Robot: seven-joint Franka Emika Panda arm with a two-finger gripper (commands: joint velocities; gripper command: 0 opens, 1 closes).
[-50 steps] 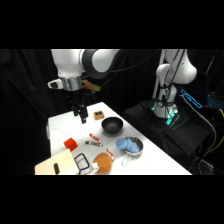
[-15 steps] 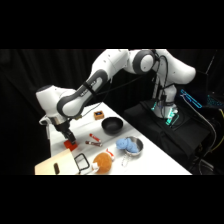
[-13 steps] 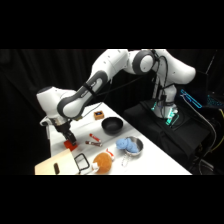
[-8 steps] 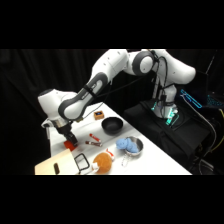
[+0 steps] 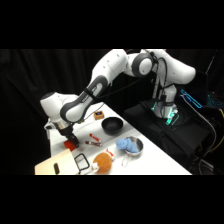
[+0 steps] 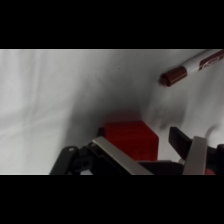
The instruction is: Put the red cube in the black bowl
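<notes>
Tool (image 6: 150, 155) fingers spread either side of red cube (image 6: 131, 139) on table (image 6: 50, 90), black bowl (image 5: 112, 125) well apart

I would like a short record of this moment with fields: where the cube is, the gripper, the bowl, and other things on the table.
red cube: on the white table near its left edge, between the gripper's fingers
gripper: down at the cube, one finger on each side of it; open, not gripping it
black bowl: further back on the table, apart from the cube, nothing seen in it
red-and-white marker: lying beside the cube
metal bowl: holds something blue
task state: cube not yet in bowl
</notes>
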